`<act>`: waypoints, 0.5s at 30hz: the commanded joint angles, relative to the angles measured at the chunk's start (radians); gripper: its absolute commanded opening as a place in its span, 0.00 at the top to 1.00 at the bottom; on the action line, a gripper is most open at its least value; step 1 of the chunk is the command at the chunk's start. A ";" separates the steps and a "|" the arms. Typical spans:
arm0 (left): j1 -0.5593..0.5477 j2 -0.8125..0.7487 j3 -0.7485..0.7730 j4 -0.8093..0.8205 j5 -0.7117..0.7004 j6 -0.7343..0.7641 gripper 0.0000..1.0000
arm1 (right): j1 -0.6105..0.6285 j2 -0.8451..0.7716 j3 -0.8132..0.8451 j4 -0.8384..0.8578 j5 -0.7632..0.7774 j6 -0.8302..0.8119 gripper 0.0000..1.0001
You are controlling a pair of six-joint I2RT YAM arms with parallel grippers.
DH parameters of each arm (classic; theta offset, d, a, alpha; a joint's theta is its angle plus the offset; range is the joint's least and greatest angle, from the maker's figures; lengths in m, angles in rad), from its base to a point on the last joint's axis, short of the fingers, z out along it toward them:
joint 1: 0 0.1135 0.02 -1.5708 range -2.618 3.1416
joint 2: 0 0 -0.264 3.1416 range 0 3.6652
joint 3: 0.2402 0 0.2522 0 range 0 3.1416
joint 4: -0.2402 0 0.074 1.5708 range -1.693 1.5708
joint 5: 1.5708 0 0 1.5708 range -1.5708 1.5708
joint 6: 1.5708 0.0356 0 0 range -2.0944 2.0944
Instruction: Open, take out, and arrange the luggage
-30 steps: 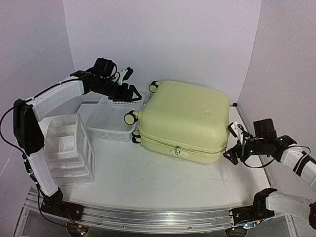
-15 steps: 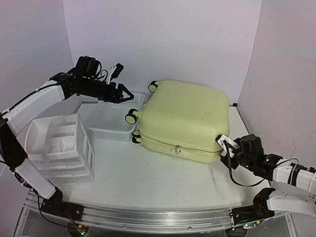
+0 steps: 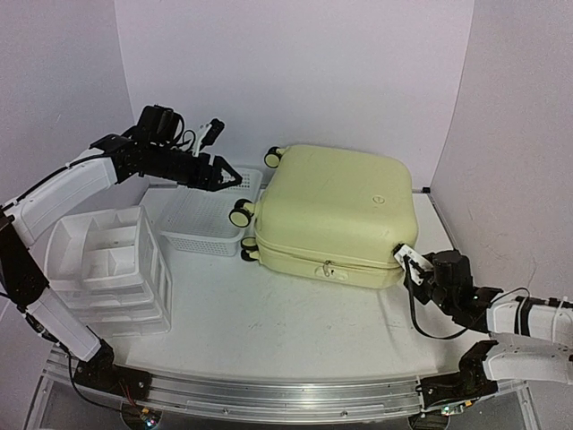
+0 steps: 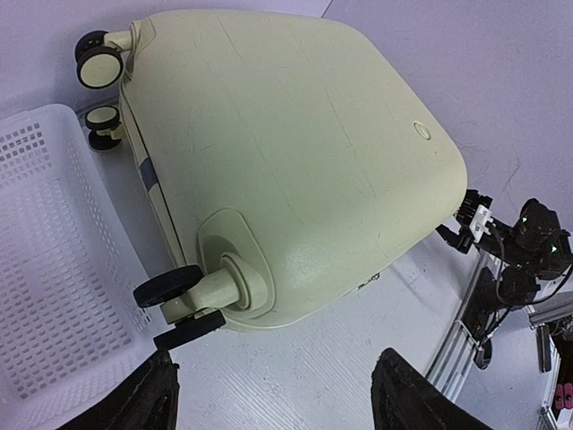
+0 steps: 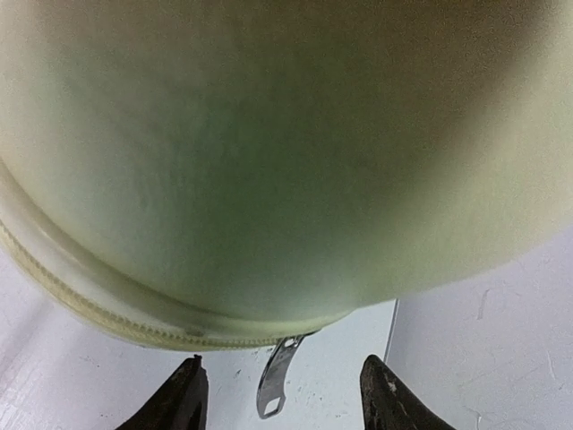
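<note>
The right pincer (image 5: pixel 282 367), fingers spread, brackets the thin metal zipper pull (image 5: pixel 271 390) at the near right corner of the large, smooth, pale yellow hard-shell suitcase (image 3: pixel 336 210), lying closed on the white desk (image 3: pixel 269 322). Unzipping seems the step in hand; next comes a firm pinch on the pull. The left pincer (image 4: pixel 276 358) hovers spread.

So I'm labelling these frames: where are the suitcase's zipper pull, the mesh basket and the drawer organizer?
zipper pull (image 5: pixel 278 367): right wrist view, its dangling metal tab.
mesh basket (image 3: pixel 201 217): top external view, its perforated floor.
drawer organizer (image 3: pixel 109 260): top external view, its top tray.
</note>
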 commanded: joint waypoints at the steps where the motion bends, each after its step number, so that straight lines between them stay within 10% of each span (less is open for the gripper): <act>1: 0.005 -0.031 -0.004 0.038 0.009 0.020 0.26 | -0.010 -0.011 -0.023 0.025 0.077 -0.018 0.49; 15: 0.007 -0.041 -0.019 0.055 0.034 0.012 0.26 | -0.230 -0.035 -0.029 0.019 -0.305 0.047 0.37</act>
